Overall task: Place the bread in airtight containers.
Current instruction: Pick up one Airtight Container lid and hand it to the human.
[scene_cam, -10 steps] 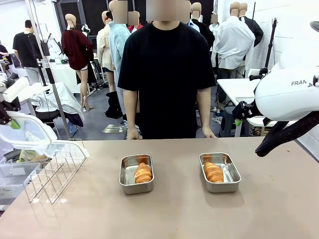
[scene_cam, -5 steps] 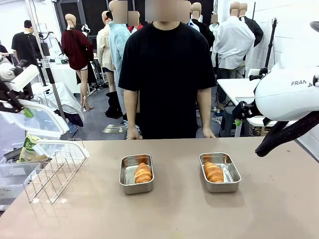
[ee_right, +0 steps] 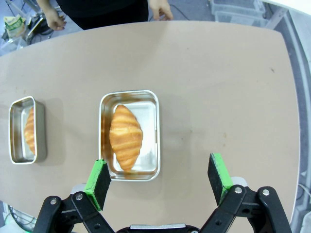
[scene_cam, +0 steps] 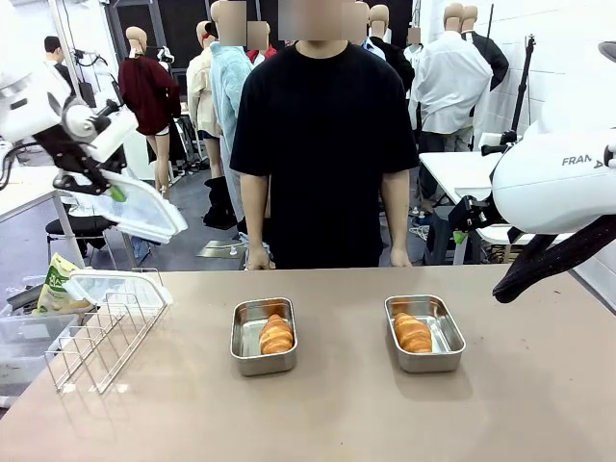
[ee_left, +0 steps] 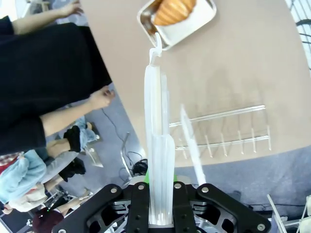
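Counter (scene_cam: 337, 414): tan. It carries both pans at mid-depth and a wire rack (scene_cam: 96, 332) at its left edge.
Person (scene_cam: 322, 144): stands at the far side, hands hanging by the far edge, touching nothing.
Right arm (scene_cam: 558, 183): held high at the right. The right pincer (ee_right: 159, 167) has its jaws spread wide and empty, looking down near the right container (scene_cam: 448, 332).
Lid (scene_cam: 144, 212): clear with a white rim, clamped edge-on in the left pincer (ee_left: 160, 182), whose jaws are nearly closed on it.
Change: a second ago the lid hung low beside the rack. It has now been lifted high and swung right, though it is still well left of the pans.
Second lid (scene_cam: 111, 286): rests on the rack's far end.
Left container (scene_cam: 241, 337): uncovered, as is the right one.
Bread (scene_cam: 276, 335): one roll lies in each pan.
Meaning: loading looks finished and sealing remains. This lid probably goes to the left pan.
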`<state>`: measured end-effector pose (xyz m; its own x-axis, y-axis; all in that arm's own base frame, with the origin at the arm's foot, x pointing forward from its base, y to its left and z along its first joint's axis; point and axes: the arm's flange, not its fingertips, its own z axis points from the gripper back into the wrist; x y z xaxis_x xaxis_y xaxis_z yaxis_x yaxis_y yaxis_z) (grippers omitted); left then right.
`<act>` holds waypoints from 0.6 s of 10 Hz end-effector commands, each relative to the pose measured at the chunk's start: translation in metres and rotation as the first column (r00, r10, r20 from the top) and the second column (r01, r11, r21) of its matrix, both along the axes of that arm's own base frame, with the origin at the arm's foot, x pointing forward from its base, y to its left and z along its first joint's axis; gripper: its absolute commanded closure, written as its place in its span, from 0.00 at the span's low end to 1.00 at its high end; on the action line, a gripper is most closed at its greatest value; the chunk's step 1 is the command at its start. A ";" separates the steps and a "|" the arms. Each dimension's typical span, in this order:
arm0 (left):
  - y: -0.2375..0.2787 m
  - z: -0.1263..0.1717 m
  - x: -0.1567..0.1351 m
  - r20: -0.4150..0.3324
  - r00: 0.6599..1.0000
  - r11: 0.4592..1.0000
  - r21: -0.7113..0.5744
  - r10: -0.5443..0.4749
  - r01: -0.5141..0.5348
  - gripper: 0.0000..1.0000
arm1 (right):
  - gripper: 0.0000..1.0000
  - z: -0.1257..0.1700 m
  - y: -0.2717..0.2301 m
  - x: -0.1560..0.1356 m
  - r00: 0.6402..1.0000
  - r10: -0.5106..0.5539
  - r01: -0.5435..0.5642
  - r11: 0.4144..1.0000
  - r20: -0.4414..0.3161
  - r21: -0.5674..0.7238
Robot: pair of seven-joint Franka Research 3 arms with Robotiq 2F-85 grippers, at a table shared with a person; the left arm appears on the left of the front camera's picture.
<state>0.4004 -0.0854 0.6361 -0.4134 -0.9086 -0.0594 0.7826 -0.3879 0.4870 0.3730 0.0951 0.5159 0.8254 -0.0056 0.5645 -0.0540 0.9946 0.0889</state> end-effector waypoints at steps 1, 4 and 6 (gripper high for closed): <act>-0.024 0.006 0.013 0.066 0.998 0.999 -0.046 -0.021 0.024 1.00 | 0.00 0.000 0.000 0.001 1.000 -0.001 0.001 1.000 0.002 0.002; -0.102 0.004 0.047 0.207 0.962 0.981 -0.041 -0.177 0.190 1.00 | 0.00 0.000 0.000 0.001 1.000 -0.001 0.001 1.000 0.002 0.002; -0.138 0.006 0.057 0.174 0.952 0.965 -0.040 -0.250 0.261 1.00 | 0.00 0.000 0.000 0.001 1.000 -0.001 0.001 1.000 0.002 0.002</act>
<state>0.4440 -0.2257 0.6323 -0.5813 -0.8068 -0.1059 0.5851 -0.5049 0.6347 0.3729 0.0953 0.5159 0.8254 -0.0050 0.5646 -0.0546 0.9946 0.0886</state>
